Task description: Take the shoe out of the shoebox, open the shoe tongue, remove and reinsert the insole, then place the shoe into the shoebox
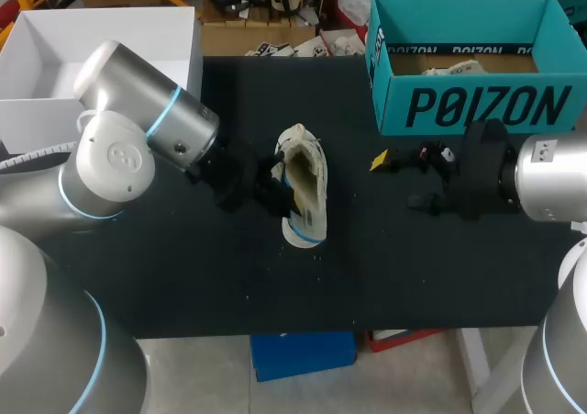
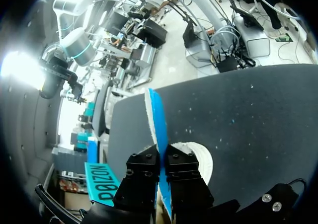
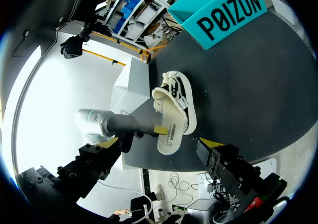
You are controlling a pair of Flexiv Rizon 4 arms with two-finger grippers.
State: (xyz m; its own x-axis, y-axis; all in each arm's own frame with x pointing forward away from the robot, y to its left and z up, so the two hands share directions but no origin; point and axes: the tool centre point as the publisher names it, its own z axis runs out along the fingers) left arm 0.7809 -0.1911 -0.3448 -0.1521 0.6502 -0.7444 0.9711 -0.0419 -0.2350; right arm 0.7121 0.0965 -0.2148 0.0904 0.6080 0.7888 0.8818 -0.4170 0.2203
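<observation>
A black table (image 1: 183, 276) carries an open teal cardboard shoebox (image 1: 477, 106) at its far right. A cream low-top shoe (image 1: 307, 171) lies mid-table, out of the box. The left gripper (image 2: 160, 169) is clamped on a thin blue-and-white edge, probably the insole (image 2: 155, 119). The right gripper (image 1: 408, 183) waits spread wide and empty, well apart. The shoe looks light and soft and the insole floppy, so the heel end seems the best place to pinch.

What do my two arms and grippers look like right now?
Your left arm and right arm are rounded silver-grey shells with pale blue rings at the joints. Each ends in a black wrist section. The left gripper has blocky black fingers with screw heads; the right gripper shows black fingers with yellow tips.
</observation>
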